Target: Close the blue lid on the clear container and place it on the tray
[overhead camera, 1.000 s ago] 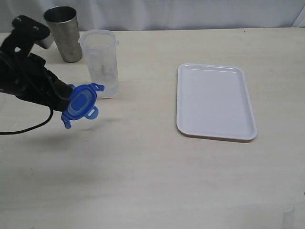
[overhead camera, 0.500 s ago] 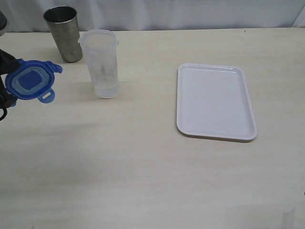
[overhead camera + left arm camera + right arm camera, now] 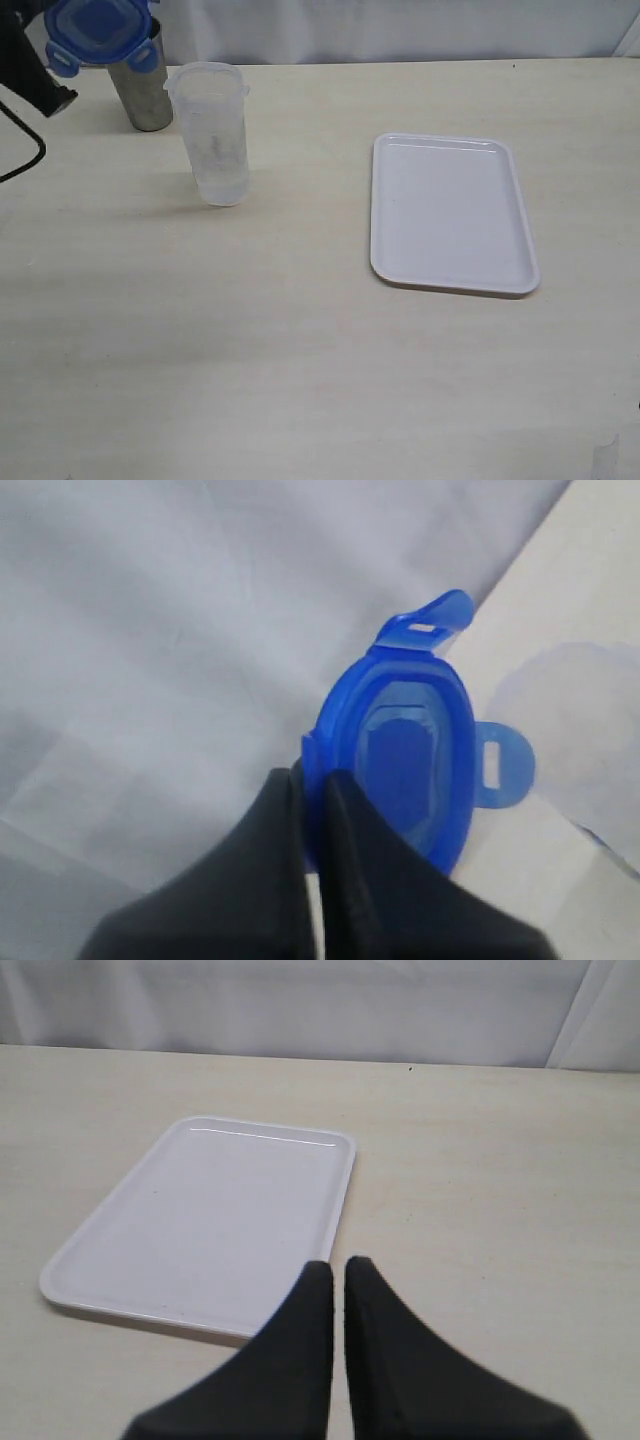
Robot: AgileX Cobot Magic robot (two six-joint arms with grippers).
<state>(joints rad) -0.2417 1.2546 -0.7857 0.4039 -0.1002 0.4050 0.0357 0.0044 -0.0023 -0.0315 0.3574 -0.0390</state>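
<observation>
The blue lid (image 3: 97, 30) hangs high at the far left, in front of the grey cup, with my left gripper (image 3: 312, 780) shut on its rim. In the left wrist view the blue lid (image 3: 405, 755) shows its oval face, gripped by the black fingers, its flaps sticking out. The clear container (image 3: 212, 132) stands upright and uncovered on the table, right of and below the lid. The white tray (image 3: 450, 212) lies flat at the right and holds nothing. My right gripper (image 3: 338, 1268) is shut on nothing, held still well above the table, outside the exterior view.
A grey metal cup (image 3: 137, 85) stands just behind and left of the container, partly covered by the lid. A white curtain backs the table's far edge. A black cable (image 3: 25, 150) loops at the left edge.
My left gripper has carried the lid from low beside the container out to the left, then up and right to the top left corner. Container and tray have not moved.
</observation>
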